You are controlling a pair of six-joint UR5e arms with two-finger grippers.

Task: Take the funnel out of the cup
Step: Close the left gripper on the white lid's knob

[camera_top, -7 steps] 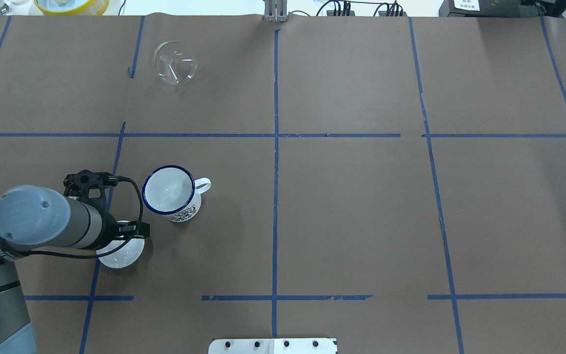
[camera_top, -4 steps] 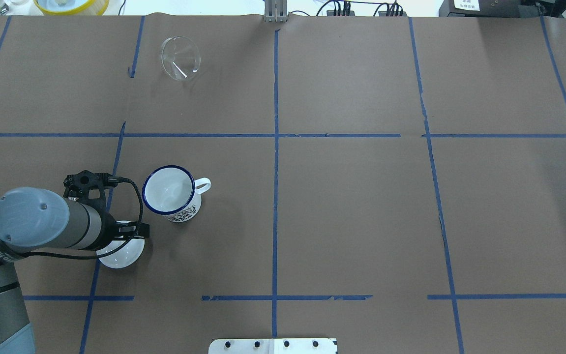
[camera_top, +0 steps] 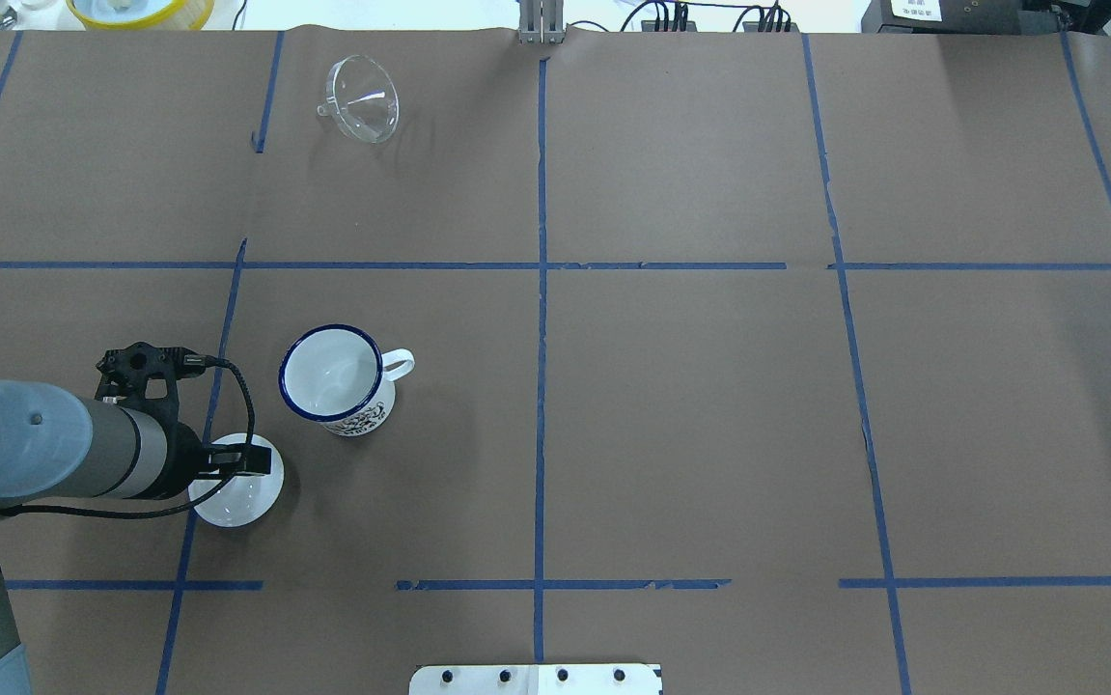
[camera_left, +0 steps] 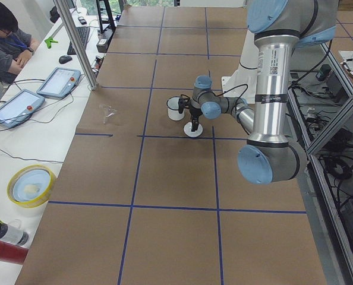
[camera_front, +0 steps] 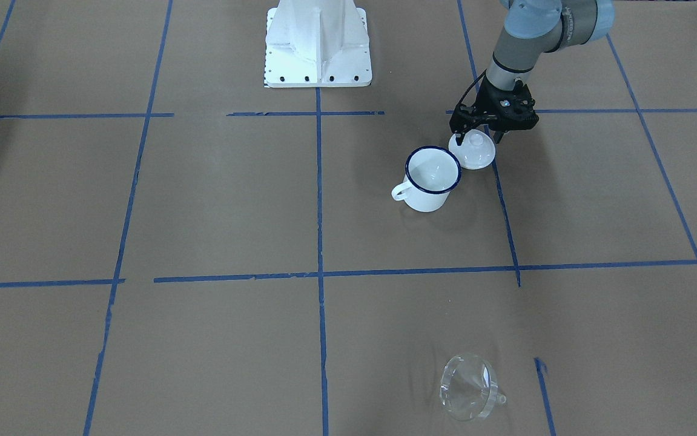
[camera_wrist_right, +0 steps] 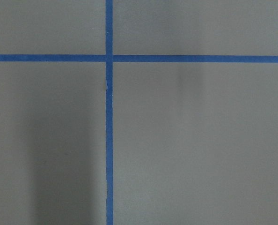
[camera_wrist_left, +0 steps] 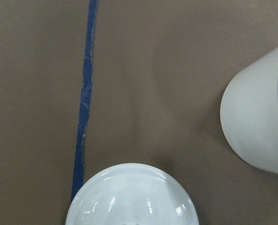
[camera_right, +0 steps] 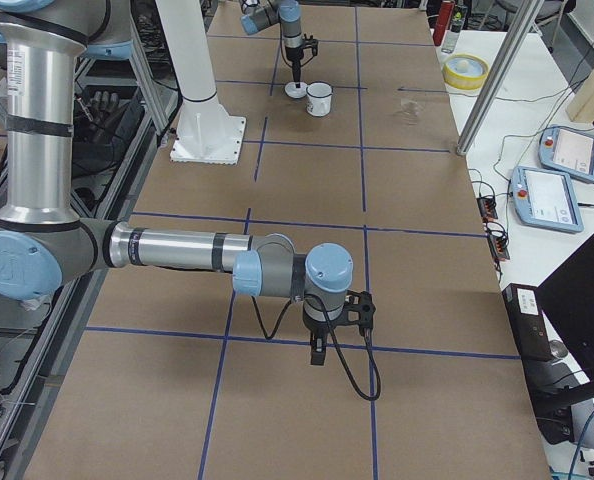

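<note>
White enamel mug with a dark blue rim [camera_front: 428, 181] stood empty just beside the left claw [camera_front: 477, 138]. The clear cone-shaped plastic funnel [camera_front: 468, 387] lay on its side on the brown paper-covered table [camera_front: 203, 200], well apart from the claw, toward the operators' edge. The claw hung with its black fingers [camera_front: 458, 139] spread either side of the knob of a flat white round lid [camera_front: 475, 158] directly beneath it, gripping nothing. With the funnel already out, the removal looked finished. A clean exit would call for a straight vertical lift, fingers wide, so neither lid nor neighbouring mug was nudged. The right claw [camera_right: 317, 352] hung over bare paper far off, and whether it was apart or together could not be told.
</note>
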